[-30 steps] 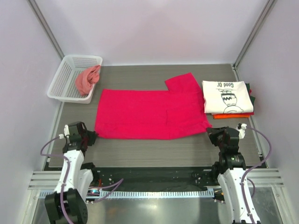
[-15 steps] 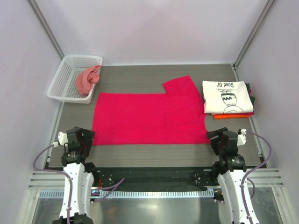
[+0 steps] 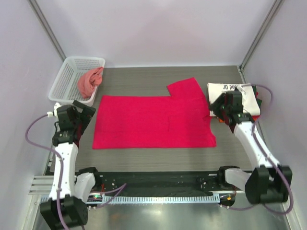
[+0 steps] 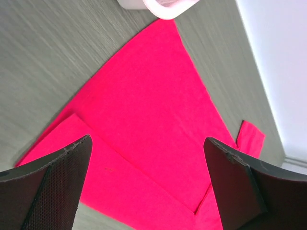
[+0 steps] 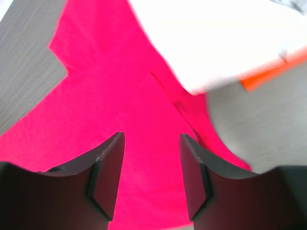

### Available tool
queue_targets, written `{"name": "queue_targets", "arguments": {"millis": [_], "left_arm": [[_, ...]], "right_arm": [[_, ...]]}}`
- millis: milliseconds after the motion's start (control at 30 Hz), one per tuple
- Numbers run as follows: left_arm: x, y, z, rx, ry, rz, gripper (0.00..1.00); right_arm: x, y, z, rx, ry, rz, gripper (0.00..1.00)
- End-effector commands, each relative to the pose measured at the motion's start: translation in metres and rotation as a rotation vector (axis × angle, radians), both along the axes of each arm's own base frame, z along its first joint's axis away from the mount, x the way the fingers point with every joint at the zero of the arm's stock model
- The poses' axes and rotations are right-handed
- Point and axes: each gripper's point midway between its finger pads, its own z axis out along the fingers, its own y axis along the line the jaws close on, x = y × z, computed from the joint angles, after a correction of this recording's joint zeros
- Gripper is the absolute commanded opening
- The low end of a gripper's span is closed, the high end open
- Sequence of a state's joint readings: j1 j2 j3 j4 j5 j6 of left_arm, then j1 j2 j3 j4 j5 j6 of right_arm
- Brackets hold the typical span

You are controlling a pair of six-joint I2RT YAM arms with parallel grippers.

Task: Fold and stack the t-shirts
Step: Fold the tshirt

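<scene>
Quick look at your setup: the big crimson t-shirt (image 3: pixel 153 122) lies flat in the middle of the table (image 3: pixel 144 79), spread wide left to right. One sleeve pokes out at its far right corner, toward the stack. You can see crease lines in the left wrist view, so I'd guess it's already doubled over once and needs more folds before it's stack-sized. Your left gripper (image 4: pixel 147 139) hangs over the shirt's left end with its fingers spread as wide as they go, nothing between them, just red cloth below. Your right gripper (image 5: pixel 152 135) sits over the right end by the sleeve, fingers partly apart and also holding nothing. Having one arm at each end makes sense to me, since a shirt this wide needs both edges lifted together or it'll bunch. The finished pile is on the right, with the white printed t-shirt (image 5: pixel 206 38) on top and an orange one (image 5: pixel 268 74) peeking out underneath. The red cloth runs right up against that pile, so watch you don't drag it. A pinkish shirt (image 3: pixel 89 81) waits crumpled in the white basket (image 3: pixel 64 81) at far left.
</scene>
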State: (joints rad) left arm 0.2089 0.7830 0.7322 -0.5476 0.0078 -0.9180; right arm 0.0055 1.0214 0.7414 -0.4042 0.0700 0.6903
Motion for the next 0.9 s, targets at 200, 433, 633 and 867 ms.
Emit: {"name": "queue_targets", "arguments": {"millis": [200, 433, 633, 867], "left_arm": [[0.097, -0.01, 0.0, 0.028, -0.058, -0.155, 0.95], [0.151, -0.018, -0.003, 0.112, -0.096, -0.125, 0.94], [0.194, -0.041, -0.016, 0.189, -0.098, -0.178, 0.94], [0.225, -0.033, -0.047, 0.267, -0.032, -0.187, 0.94]], "right_arm": [[0.156, 0.033, 0.032, -0.159, -0.042, 0.139, 0.51], [0.253, 0.044, 0.01, -0.221, -0.036, 0.171, 0.52], [0.315, 0.047, -0.028, -0.293, 0.005, 0.183, 0.52], [0.346, 0.045, -0.066, -0.354, 0.044, 0.187, 0.52]]}}
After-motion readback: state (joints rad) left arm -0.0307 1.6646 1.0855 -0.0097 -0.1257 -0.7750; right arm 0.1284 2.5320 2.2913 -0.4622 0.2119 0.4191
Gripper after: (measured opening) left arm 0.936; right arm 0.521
